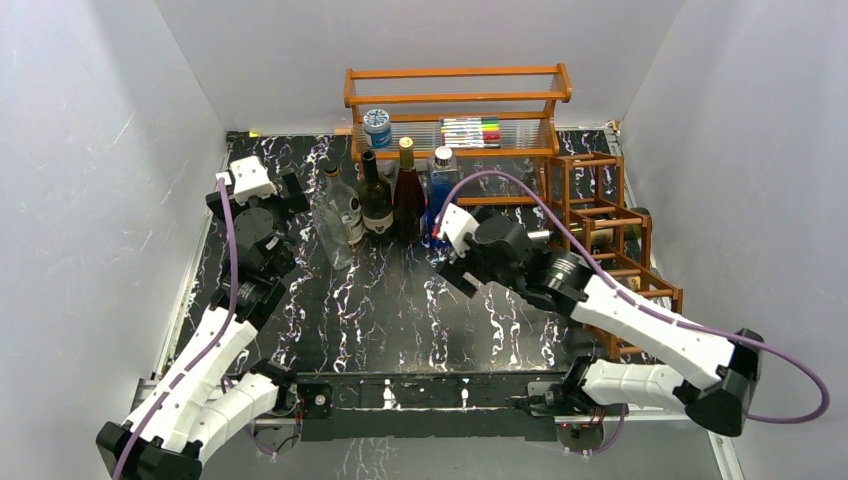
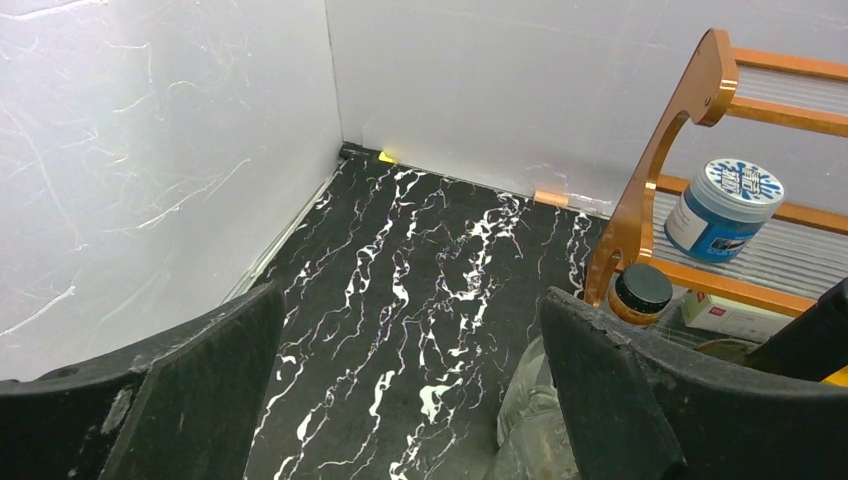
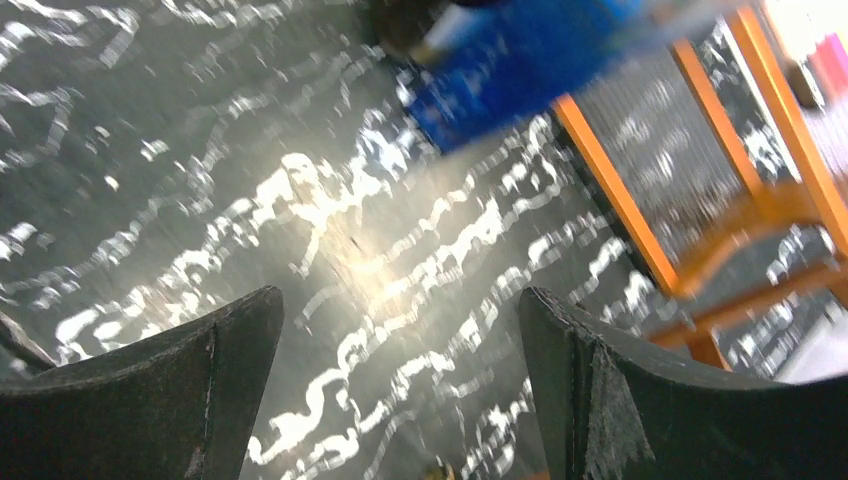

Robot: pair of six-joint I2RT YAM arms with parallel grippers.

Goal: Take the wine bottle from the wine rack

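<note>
Top external: the right arm (image 1: 640, 320) reaches over the bench (image 1: 400, 320). Its jaws are released and empty, just left of the wine rack (image 1: 612, 262).

Right wrist: only bare bench shows between the fingers (image 3: 180, 390). They face the blue bottle (image 3: 520, 60) and orange shelf (image 3: 620, 200), not the rack.

The wine bottle (image 1: 598, 240) lies on its side in a rack cell, neck toward the jaws.

Far back-left, the left arm (image 1: 200, 350) has its jaws released and holds nothing.

Step, as I judge it: approach, no grasp made yet. The next move calls for swinging the right jaws onto the neck, closing, then drawing the bottle straight out clear of the bars.
</note>
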